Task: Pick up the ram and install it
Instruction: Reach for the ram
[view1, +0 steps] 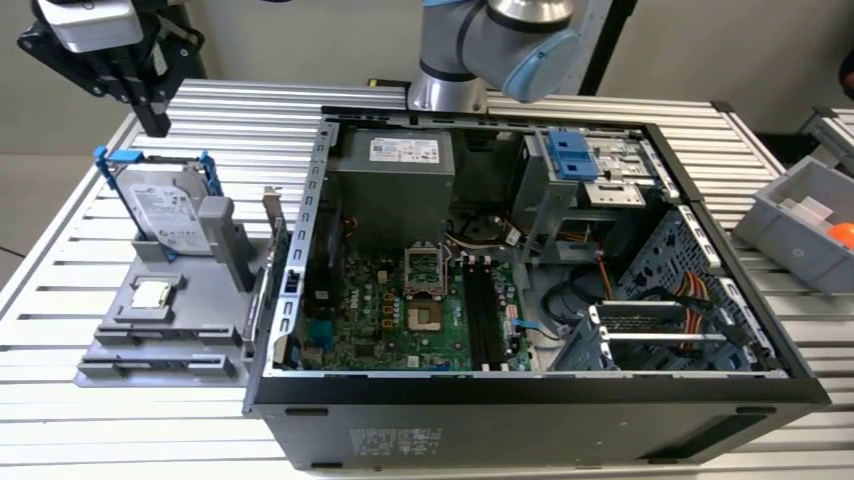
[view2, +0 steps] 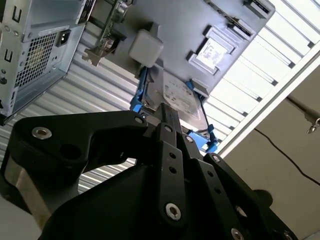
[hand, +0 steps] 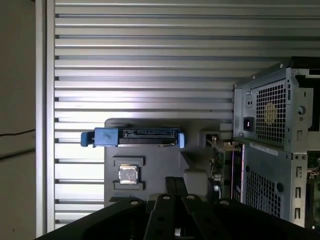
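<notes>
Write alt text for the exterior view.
An open computer case lies on a slatted metal table, its motherboard exposed. At the exterior view's left, the robot's black gripper hangs above a grey parts holder with an upright hard drive in a blue-handled frame.

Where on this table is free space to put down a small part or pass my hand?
Bare slats lie in front of the grey holder, at the exterior view's lower left, and beyond the hard drive, near the gripper. Crowded: the narrow gap between holder and computer case; also between case and grey bin.
</notes>
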